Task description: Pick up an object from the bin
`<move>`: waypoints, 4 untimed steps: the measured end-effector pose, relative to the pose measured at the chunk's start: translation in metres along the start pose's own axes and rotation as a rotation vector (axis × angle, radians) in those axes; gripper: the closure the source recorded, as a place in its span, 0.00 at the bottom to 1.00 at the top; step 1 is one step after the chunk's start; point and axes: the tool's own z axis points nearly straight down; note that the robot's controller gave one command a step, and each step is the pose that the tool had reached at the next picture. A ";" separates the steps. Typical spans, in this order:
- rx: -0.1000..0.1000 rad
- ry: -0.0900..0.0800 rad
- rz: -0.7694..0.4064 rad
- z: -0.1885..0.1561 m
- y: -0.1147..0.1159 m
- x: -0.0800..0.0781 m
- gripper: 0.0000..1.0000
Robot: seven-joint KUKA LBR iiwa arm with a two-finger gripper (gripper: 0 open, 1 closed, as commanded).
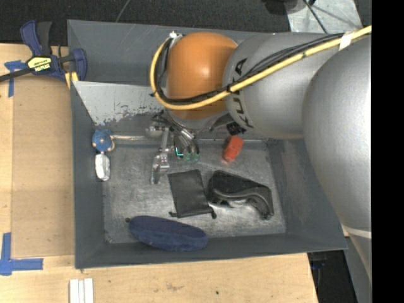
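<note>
Since the grey metal bin (88, 188) holds a dark blue oval cloth pouch (167, 233) by its near wall, a curved black plastic piece (243, 193) and a flat black square pad (187, 191) mid-floor, the gripper (159, 164), hanging just left of that pad's upper corner, wants squaring over one edge; clenched or released, I cannot tell.

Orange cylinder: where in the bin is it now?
In the camera view, the orange cylinder lies right of centre, near the far wall of the bin, just above the black curved piece and up-right of the black pad.
</note>
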 end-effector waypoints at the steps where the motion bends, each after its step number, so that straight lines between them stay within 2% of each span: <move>1: 0.004 -0.003 -0.148 0.054 -0.083 -0.011 0.00; 2: -0.007 -0.016 -0.163 0.079 -0.121 -0.005 0.00; 3: -0.003 -0.034 -0.163 0.073 -0.121 -0.010 1.00; 4: 0.001 -0.017 -0.358 -0.054 -0.103 0.000 1.00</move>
